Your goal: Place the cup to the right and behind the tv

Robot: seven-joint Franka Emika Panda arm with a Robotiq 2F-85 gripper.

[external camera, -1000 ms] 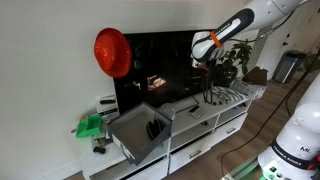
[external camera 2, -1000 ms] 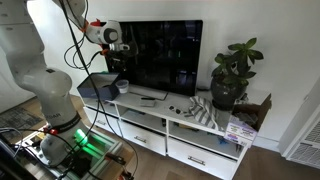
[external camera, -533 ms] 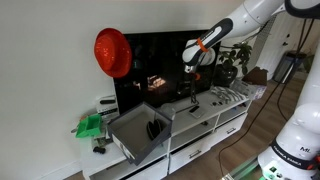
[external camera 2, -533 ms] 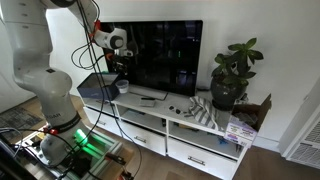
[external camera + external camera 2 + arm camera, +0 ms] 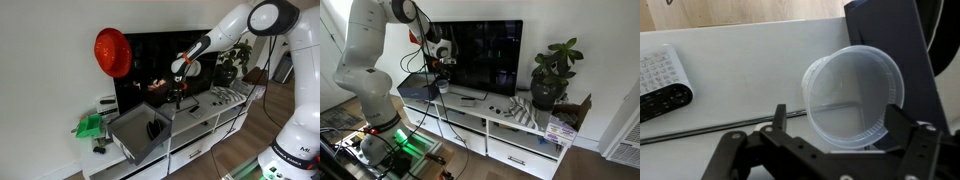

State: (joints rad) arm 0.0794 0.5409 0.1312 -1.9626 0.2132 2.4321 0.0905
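Observation:
A translucent plastic cup (image 5: 853, 95) stands upright on the white tv stand (image 5: 730, 120). My gripper (image 5: 838, 118) is open, still above the cup. In both exterior views the gripper (image 5: 178, 95) (image 5: 444, 78) hangs low over the stand in front of the large black tv (image 5: 150, 70) (image 5: 485, 55), near the tv's edge by the grey box. The cup itself is small but can be made out in one of the exterior views.
A grey open-topped box (image 5: 140, 130) (image 5: 418, 86) stands at one end of the stand; its dark wall (image 5: 890, 40) is right beside the cup. A white remote (image 5: 660, 80) lies nearby. A potted plant (image 5: 232, 60) (image 5: 552, 72) stands at the far end. A red round object (image 5: 113, 52) hangs by the tv.
The arm has swung across the front of the tv toward the grey box and come down lower over the stand.

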